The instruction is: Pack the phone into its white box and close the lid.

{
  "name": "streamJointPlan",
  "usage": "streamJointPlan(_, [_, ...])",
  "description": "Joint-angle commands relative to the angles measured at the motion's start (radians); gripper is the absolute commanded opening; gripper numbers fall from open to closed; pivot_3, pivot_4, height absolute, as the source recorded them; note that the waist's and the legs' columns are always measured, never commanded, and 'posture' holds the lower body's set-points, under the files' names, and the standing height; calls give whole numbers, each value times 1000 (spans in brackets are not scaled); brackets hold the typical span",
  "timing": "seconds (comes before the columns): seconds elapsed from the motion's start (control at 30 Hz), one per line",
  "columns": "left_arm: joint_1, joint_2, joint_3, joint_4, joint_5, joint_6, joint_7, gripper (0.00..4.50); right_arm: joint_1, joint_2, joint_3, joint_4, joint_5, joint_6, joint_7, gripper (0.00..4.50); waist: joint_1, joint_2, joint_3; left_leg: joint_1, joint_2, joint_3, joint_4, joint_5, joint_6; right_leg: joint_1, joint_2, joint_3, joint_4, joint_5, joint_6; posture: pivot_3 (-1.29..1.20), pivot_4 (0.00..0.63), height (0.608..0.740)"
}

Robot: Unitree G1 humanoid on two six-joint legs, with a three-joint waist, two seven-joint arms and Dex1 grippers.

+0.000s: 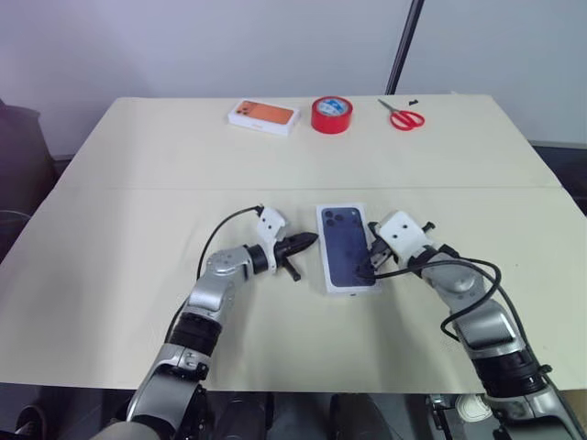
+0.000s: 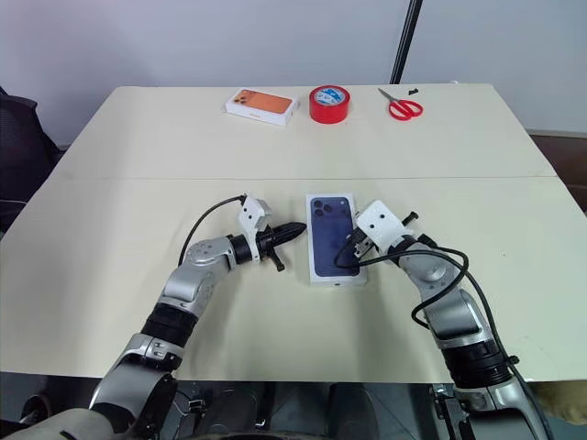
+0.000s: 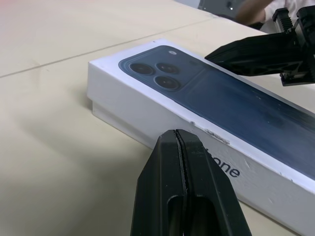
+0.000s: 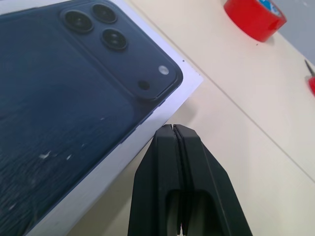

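The lid [image 1: 347, 247], white with a dark-blue phone picture on top, lies flat in the middle of the table. A thin strip of the white box [image 3: 106, 114] shows under the lid's corner. The phone is hidden. My left gripper [image 1: 310, 241] is shut and points at the lid's left long side, just short of it; the left wrist view shows its tip [image 3: 178, 135] near the printed side wall. My right gripper [image 1: 364, 266] is shut at the lid's right edge, its tip [image 3: 209, 55] just outside it. Whether it touches the lid I cannot tell.
Along the far edge of the table [image 1: 138, 202] lie a white box with an orange phone picture [image 1: 264, 116], a red tape roll [image 1: 331, 115] and red scissors [image 1: 402, 116]. A seam crosses the table just beyond the lid.
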Motion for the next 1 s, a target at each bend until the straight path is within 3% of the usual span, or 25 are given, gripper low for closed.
streamJointPlan(0.03, [6, 4, -3, -35, -1, -10, -3, 0, 3, -3, 6, -21, -13, -6, 7, 39, -1, 0, 0, 0, 0, 0, 0, 0, 0, 0, 0, 0, 0, 0, 0, 0, 150, 740])
streamJointPlan(0.33, [-115, -8, 112, -36, -100, 69, 61, 0, -41, 30, -106, -108, 141, 8, 47, 39, 1, 0, 0, 0, 0, 0, 0, 0, 0, 0, 0, 0, 0, 0, 0, 0, 150, 740])
streamJointPlan(0.53, [-173, -39, 74, 2, -56, 56, 71, 0, -38, 26, -71, -139, 181, 17, 105, 39, 0, 0, 0, -1, 0, 0, 0, 0, 0, 0, 0, 0, 0, 0, 0, 0, 150, 740])
streamJointPlan(0.67, [-163, -28, -15, 100, 59, 14, 85, 0, 42, -31, 12, -147, 132, 31, 167, 39, -1, 0, 0, 0, -2, 0, 0, 0, 0, 0, 0, -1, 0, 0, 0, 0, 150, 740])
streamJointPlan(0.8, [-146, -38, -26, 161, 80, 27, 103, 0, 105, -131, 96, -76, -45, 31, 130, 39, 2, -2, -5, 1, -2, 0, 1, 0, 0, 1, 0, 0, 0, 0, 0, 0, 150, 740])
streamJointPlan(1.0, [-134, -35, -31, 169, 90, 53, 104, 0, 112, -81, 52, -132, 27, 91, 122, 39, 7, -8, -11, 9, -1, -1, 0, 0, 1, 11, 0, -1, -3, 0, 0, 0, 150, 740])
